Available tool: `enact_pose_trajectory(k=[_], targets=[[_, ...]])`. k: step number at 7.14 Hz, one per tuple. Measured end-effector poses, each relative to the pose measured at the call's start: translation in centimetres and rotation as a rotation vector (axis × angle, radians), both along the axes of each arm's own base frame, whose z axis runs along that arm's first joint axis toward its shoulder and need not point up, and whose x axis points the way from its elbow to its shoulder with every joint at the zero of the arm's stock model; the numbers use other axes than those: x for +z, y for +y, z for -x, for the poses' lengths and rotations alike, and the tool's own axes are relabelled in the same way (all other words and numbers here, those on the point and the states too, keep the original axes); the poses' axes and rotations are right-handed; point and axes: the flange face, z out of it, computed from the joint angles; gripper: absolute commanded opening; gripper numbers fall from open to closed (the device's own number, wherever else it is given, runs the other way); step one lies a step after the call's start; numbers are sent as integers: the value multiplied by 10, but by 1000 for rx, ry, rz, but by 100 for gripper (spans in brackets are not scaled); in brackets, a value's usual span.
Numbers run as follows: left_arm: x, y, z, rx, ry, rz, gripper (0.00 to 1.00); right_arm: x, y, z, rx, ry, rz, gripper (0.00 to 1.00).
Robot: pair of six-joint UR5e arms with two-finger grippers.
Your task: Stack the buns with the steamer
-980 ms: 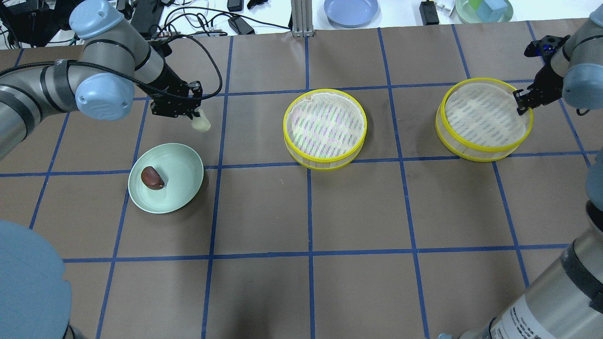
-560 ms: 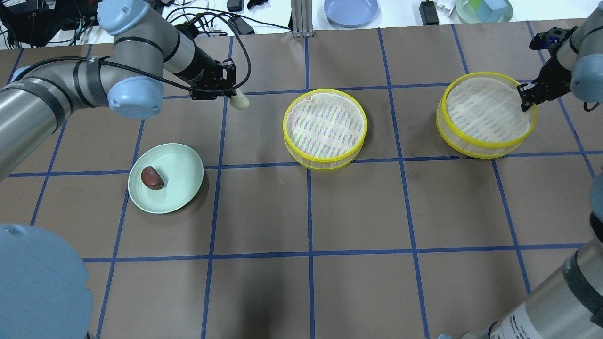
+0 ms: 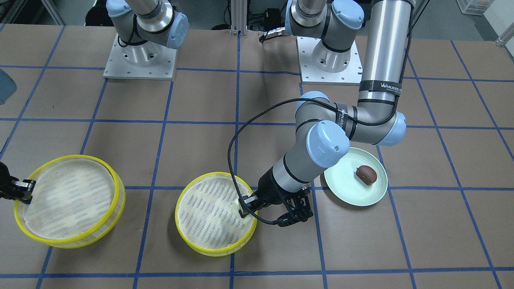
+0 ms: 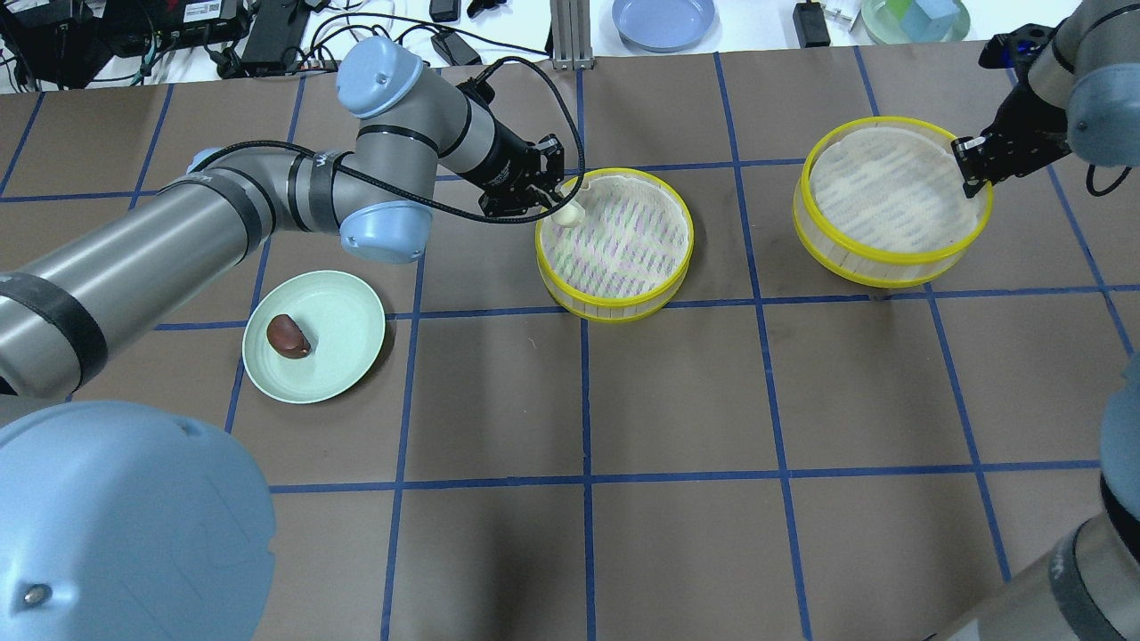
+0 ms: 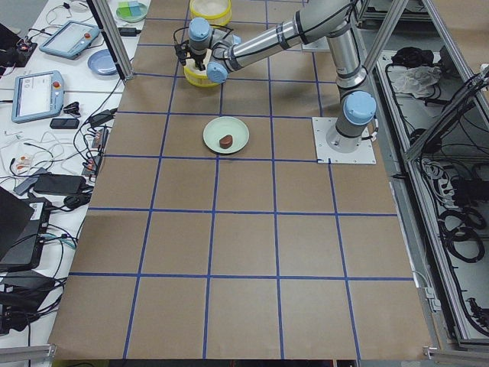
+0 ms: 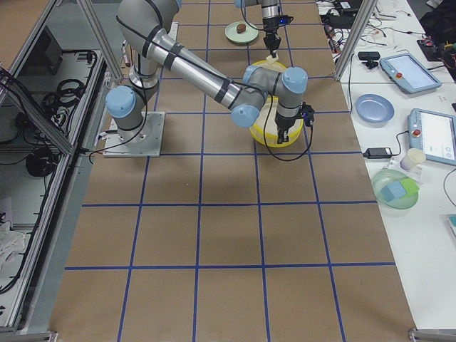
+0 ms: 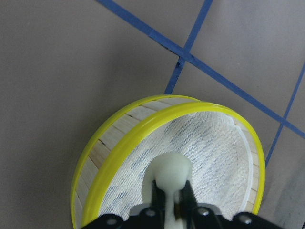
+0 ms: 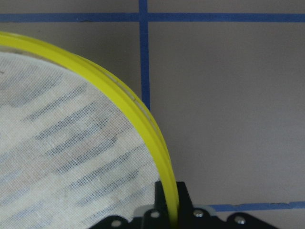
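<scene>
Since the earlier overhead frame my left arm has swung away from the plate side and across to the middle of the table, and the right steamer (image 4: 877, 267) has shifted toward the middle one and a little toward the far edge. The left gripper (image 7: 170, 194) is pinched narrowly on the cream-white bun (image 4: 568, 215), whose rounded end sticks out past the fingertips. That bun now sits just inside the yellow rim of the middle steamer (image 4: 613, 305), on the side nearest the left arm and over the white cloth liner. From the wrist camera I cannot tell whether it touches the cloth. The dark reddish-brown bun (image 4: 288, 336) lies alone on the pale green plate (image 4: 343, 312), off-centre toward the plate's left in the overhead view and well apart from both steamers. My right gripper (image 8: 167, 200) is clamped on the rim of the right steamer at the edge farthest from the middle one, with one finger inside the ring and one outside, the yellow band running between them. That steamer's base is lifted off the brown table (image 4: 677, 401). The two steamers are apart, with a blue grid line between them.
</scene>
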Motion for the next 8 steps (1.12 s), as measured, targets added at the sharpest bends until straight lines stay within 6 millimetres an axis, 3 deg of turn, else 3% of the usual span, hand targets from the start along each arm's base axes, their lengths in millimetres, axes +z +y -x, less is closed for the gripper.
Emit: enact_pose_trajectory(k=[3, 6, 7, 8], targets=[[2, 6, 6, 5, 2, -12, 100, 20, 5, -38, -29, 21, -4, 0], [13, 5, 7, 5, 8, -2, 100, 24, 8, -49, -39, 29, -3, 0], [25, 4, -1, -5, -22, 3, 100, 25, 8, -57, -39, 28, -4, 0], [40, 1, -24, -47, -123, 12, 100, 25, 8, -76, -45, 25, -9, 0]])
